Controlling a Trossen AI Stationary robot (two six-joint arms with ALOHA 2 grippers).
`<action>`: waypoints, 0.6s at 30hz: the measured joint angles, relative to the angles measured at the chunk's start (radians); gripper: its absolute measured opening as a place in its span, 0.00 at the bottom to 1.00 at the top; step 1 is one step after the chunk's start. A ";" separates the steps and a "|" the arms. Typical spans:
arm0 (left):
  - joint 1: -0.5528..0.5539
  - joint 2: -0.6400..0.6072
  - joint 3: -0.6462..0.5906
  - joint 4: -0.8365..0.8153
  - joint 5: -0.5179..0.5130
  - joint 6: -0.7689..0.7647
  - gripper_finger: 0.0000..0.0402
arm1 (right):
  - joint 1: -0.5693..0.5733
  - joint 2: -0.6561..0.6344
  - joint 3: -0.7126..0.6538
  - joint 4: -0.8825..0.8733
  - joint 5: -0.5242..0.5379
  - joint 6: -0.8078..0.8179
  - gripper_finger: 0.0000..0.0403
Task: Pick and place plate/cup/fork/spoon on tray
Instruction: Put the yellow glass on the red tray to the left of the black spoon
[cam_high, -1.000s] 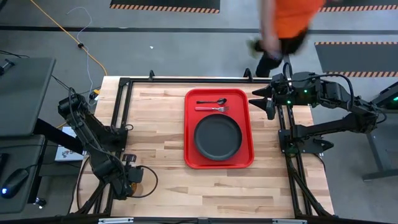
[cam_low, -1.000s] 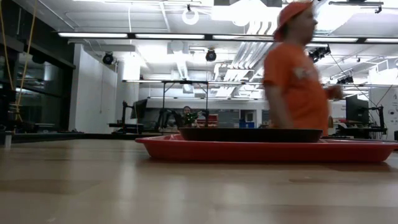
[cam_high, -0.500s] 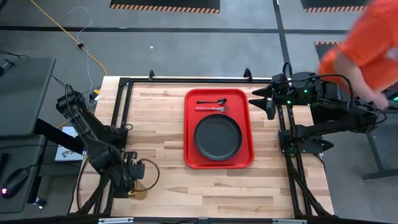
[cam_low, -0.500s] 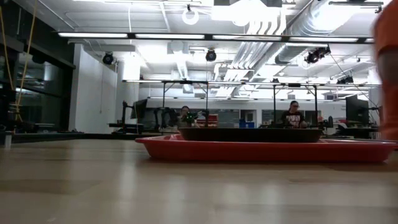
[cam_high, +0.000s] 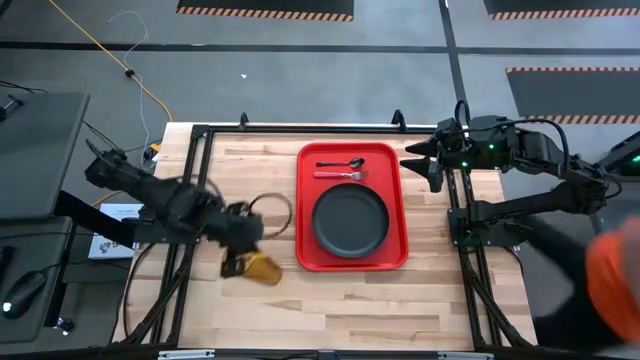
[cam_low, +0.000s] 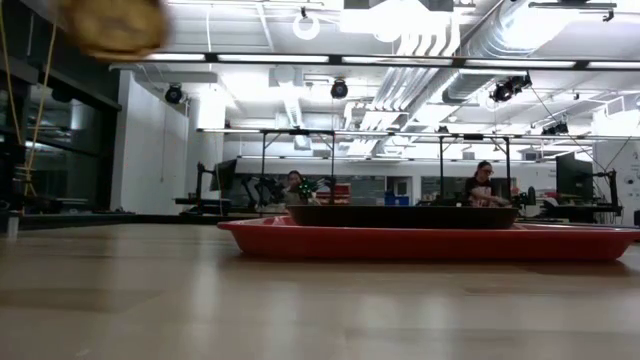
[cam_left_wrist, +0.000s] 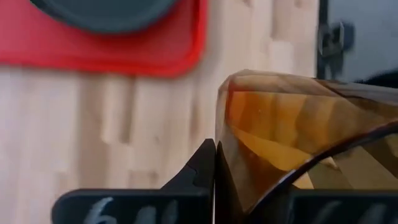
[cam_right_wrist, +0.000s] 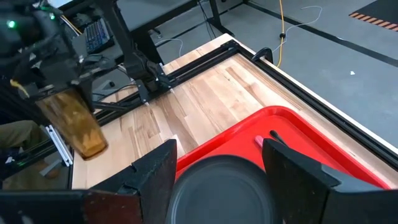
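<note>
The red tray (cam_high: 305, 205) lies right of the table's middle. On it are the dark plate (cam_high: 349, 220) at the near end and, at the far end, the dark spoon (cam_high: 340, 163) and the red-handled fork (cam_high: 342, 175). My left gripper (cam_high: 243, 262) is left of the tray, shut on the amber cup (cam_high: 265, 269). The cup also shows in the right wrist view (cam_right_wrist: 78, 127) and at the top left of the low view (cam_low: 112, 25). My right gripper (cam_high: 430, 168) waits open at the table's right edge, beside the tray's far end. My left gripper holds the cup by its upper end (cam_right_wrist: 59, 99), coming from above. One finger (cam_left_wrist: 202, 168) lies against the cup's outer wall (cam_left_wrist: 233, 143); the amber wall hides the other finger. The cup hangs below the fingers, tilted, clear of the table.
Bare wood lies between the cup and the tray's left rim (cam_high: 299, 210), and along the near edge. Black frame rails (cam_high: 185, 200) run along the table's left and right sides. A person in orange (cam_high: 612, 290) is off the table's near right corner.
My left gripper has swung from the table's near left corner up and toward the tray, carrying the cup, which is now lifted clear of the table and tilted. A person in orange has walked past the far side and around to the right.
</note>
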 joint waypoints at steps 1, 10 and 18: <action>0.031 0.010 0.019 0.000 -0.005 0.031 0.01 | 0.000 0.000 0.000 0.001 0.000 0.000 0.57; 0.255 0.130 0.163 0.000 -0.088 0.265 0.00 | 0.000 0.001 0.000 0.007 0.000 0.026 0.57; 0.359 0.207 0.233 0.004 -0.104 0.449 0.00 | 0.000 0.002 0.000 0.007 0.018 0.075 0.57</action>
